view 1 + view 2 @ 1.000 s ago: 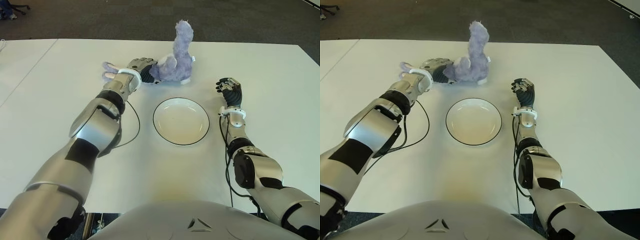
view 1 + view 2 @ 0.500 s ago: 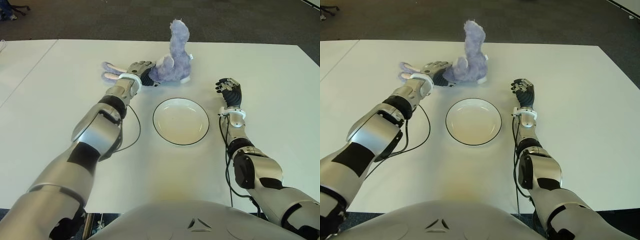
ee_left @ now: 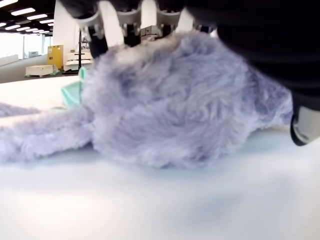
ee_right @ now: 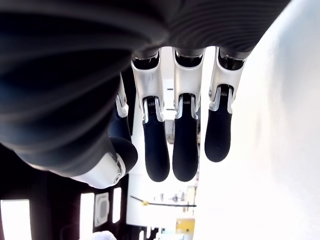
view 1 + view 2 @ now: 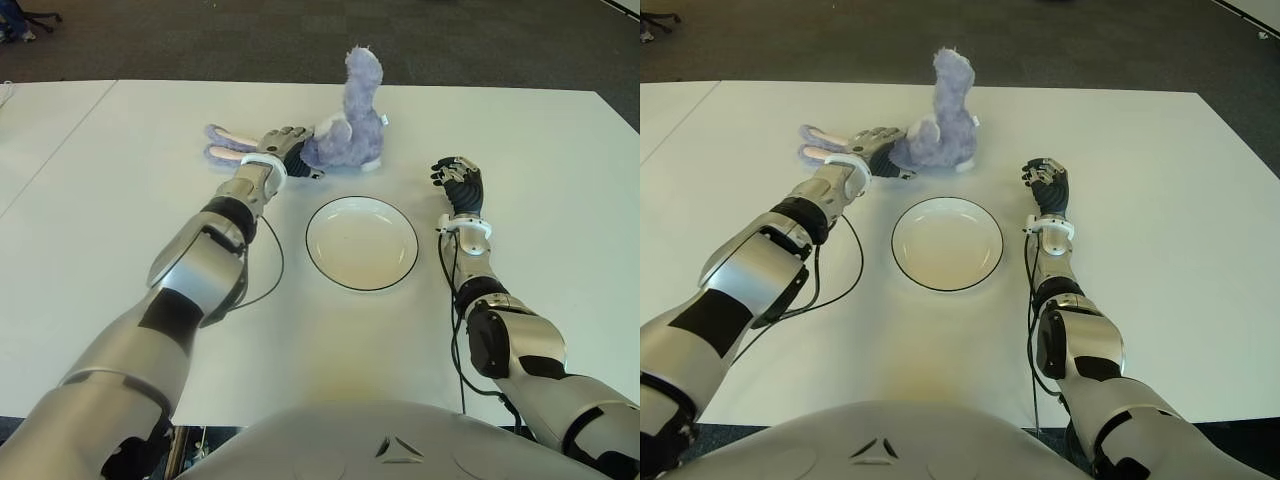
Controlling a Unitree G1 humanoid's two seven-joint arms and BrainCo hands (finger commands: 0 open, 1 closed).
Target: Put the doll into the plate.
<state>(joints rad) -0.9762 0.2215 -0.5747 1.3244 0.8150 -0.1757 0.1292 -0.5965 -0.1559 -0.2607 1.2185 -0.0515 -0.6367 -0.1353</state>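
Doll (image 5: 350,135): fluffy lavender plush bunny, shaggy fur, long floppy ears trailing on the white counter (image 5: 120,260), just behind the plate (image 5: 361,242). Left hand (image 5: 285,150) has its fingers draped over the plush. Plate round, white, thin dark rim. Right hand (image 5: 458,182) beside the plate's right, fingers relaxed, holding nothing.

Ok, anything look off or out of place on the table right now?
Nothing broken or spilled. The doll lies toppled, ears splayed left, one limb pointing up, with the left hand open against its head. The plate holds nothing and sits flat; the right hand shows right of it.
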